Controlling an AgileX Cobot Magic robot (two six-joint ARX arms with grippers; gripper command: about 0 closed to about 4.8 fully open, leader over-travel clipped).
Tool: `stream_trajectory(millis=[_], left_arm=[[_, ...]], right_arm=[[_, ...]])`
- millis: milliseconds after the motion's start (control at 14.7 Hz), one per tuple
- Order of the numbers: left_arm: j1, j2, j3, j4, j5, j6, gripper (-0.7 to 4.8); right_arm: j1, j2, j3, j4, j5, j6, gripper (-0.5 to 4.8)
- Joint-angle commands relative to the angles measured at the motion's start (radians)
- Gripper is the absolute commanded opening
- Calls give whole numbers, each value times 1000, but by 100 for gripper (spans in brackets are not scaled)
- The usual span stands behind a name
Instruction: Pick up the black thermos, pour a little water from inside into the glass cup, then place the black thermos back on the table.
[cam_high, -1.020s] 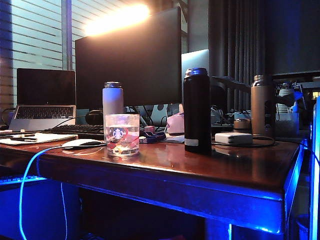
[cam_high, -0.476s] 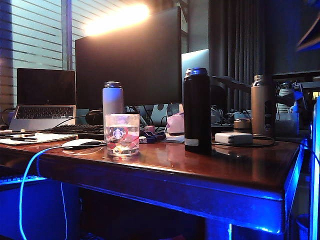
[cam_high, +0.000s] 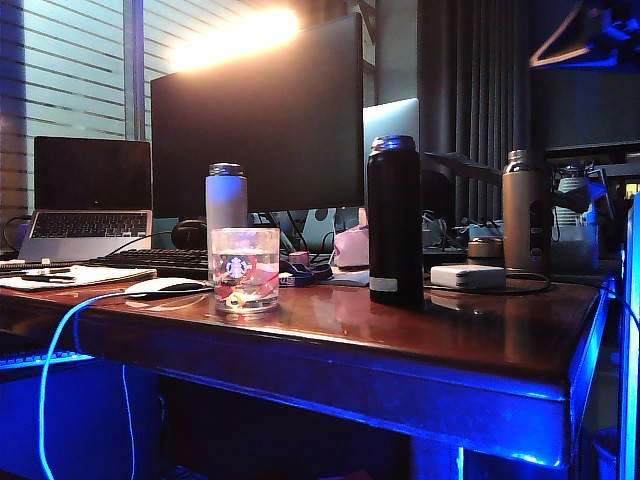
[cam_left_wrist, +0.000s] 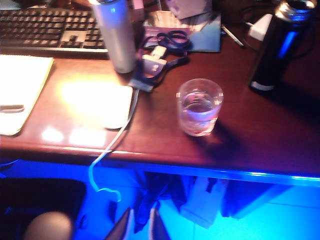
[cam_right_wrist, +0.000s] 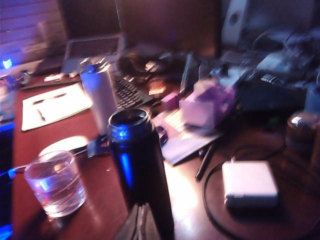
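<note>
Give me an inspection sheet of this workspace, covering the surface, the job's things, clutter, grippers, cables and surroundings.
Surface: glossy reddish-brown wooden table, blue-lit along its edge.
Job's things: tall black thermos upright, lid off, untouched; short clear glass cup upright with some water, standing apart from it.
Clutter: white bottle with silver cap, white mouse, white power adapter, bronze steel bottle, notepad, black keyboard.
Grippers: left gripper off the table's front edge, jaws slightly apart, empty; right gripper shut, empty, higher than the thermos and well off to its right.
Cables: glowing blue cable hanging off the front edge; black cord circling the adapter.
Surroundings: dark monitor, open laptop, window blinds.
</note>
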Motion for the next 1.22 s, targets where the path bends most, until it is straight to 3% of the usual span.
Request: stream_trajectory(millis=[68,340,544,612,680,748,884,1224], left_arm=[[-32,-14,30,7,2,-8,57],[-31,-16,66,36,8,-9,57],[-32,-14,65,38,8,-8,57],[-32,-14,65,37,8,-8,57],[-31,-14,65,36,7,-8,57],[-31,-14,65,36,7,-8,57],[-31,-15,65,35,7,-8,57],[-32,-14,65,29,9,-8,57]], right_arm=[[39,78,3,62,27,-147,-1],[94,230,3,194,108,-148,-1],[103,398,3,365,100,-148,-1],[108,446,4,419,71,-150,28],[125,484,6,463,52,-174,276],[144,508,12,481,56,-173,479],[175,522,19,488,87,-173,479],[284,608,109,505,326,-159,479]])
